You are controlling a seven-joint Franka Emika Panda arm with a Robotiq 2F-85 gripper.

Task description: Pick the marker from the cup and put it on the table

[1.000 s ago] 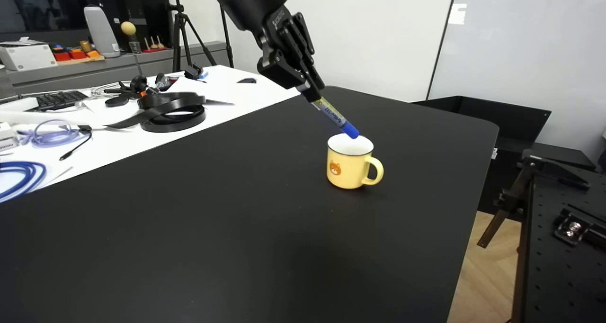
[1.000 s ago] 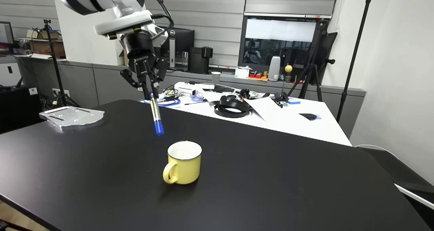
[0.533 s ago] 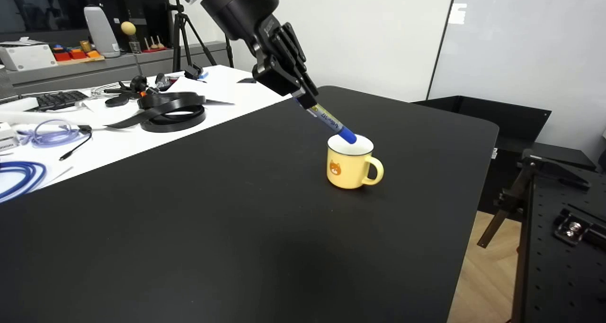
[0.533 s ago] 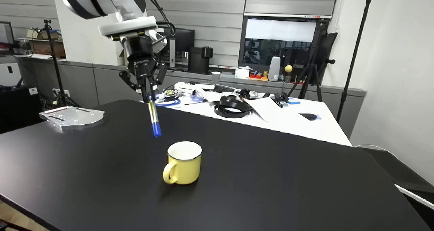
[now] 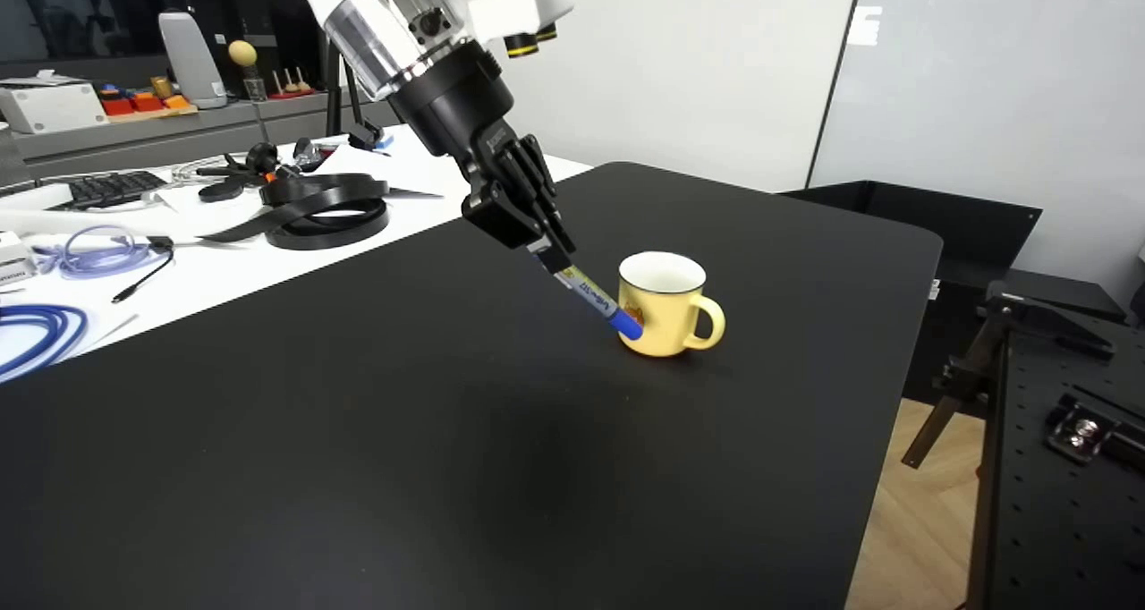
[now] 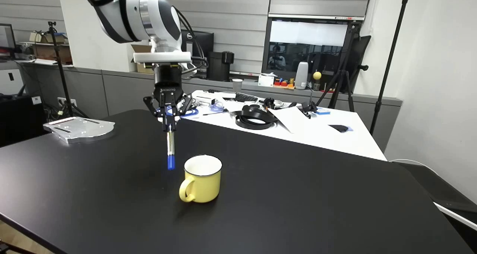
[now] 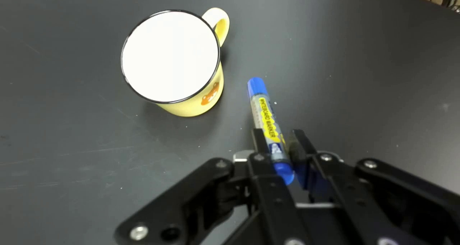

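Note:
The yellow mug [image 5: 673,319] stands upright on the black table [image 5: 358,467]; it also shows in an exterior view [image 6: 207,186] and at the upper left of the wrist view [image 7: 188,108]. Its pale inside shows nothing in it. My gripper [image 5: 555,259] is shut on the marker [image 5: 590,293] near its upper end, in the wrist view too [image 7: 278,133]. The marker slants with its blue cap down, beside the mug and apart from it in the wrist view [image 7: 260,101]. In an exterior view the marker hangs nearly upright [image 6: 170,144]. Its tip does not touch the table.
A white desk [image 5: 456,176] with black straps [image 5: 326,221] and cables adjoins the table. A silver metal plate [image 6: 80,129] lies on the table's far left in an exterior view. A black perforated surface [image 5: 1073,503] stands beyond the table edge.
My gripper has moved down and sideways with the marker, from above the mug's mouth to beside the mug. In an exterior view the marker has become more upright. The mug has not moved.

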